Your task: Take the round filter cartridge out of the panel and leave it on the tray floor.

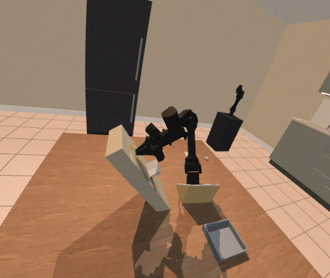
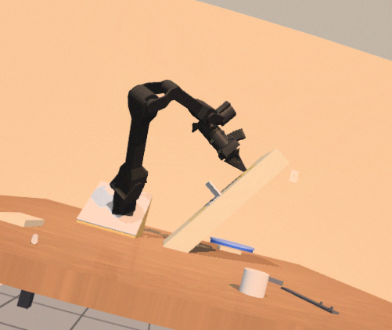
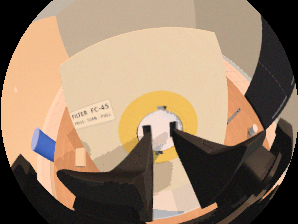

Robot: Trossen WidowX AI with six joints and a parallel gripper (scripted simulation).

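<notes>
The pale service panel (image 1: pixel 134 179) (image 2: pixel 249 188) (image 3: pixel 100 75) stands tilted on the table. In the wrist view the cartridge's round white face (image 3: pixel 160 119) sits in the panel inside a yellow ring (image 3: pixel 128 127), with two dark slots side by side. My gripper (image 1: pixel 136 153) (image 2: pixel 245 170) (image 3: pixel 161 135) is partly open with nothing gripped between its fingers. Its two tips are at the panel face, one over each slot; whether they are inside the slots or touching is hidden. The grey tray (image 1: pixel 234 255) is on the table, with nothing in it.
A white plate (image 1: pixel 153 168) (image 2: pixel 212 189) juts from the panel below my gripper. A wedge-shaped base block (image 1: pixel 198 194) is under the arm. Beyond the panel in the exterior view are a blue item (image 2: pixel 231 245), a white mug (image 2: pixel 254 282) and a dark rod (image 2: pixel 308 299).
</notes>
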